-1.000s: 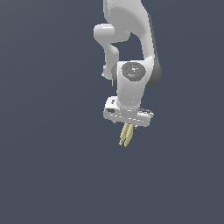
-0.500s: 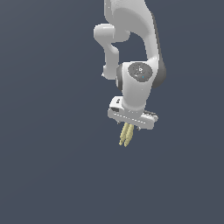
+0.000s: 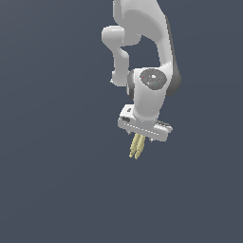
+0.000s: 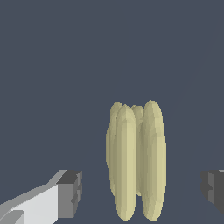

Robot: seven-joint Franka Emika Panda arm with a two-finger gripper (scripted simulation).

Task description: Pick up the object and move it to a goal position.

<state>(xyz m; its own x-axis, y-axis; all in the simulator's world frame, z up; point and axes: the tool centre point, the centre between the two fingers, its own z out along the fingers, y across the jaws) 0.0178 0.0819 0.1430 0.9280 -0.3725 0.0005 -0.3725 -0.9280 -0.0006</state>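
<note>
The exterior view shows the lower part of the white arm against plain dark grey, its hand pointing down with the pale yellow object hanging from beneath it; the fingers are too small to make out there. The wrist view shows the object's long lobes between two dark pads, which stand wide apart with gaps on both sides; whether anything grips it, I cannot tell. No writing is legible.

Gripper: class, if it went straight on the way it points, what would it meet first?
The banana bunch, already lying between its fingers. Beyond it nothing shows, though depth is unclear.
</note>
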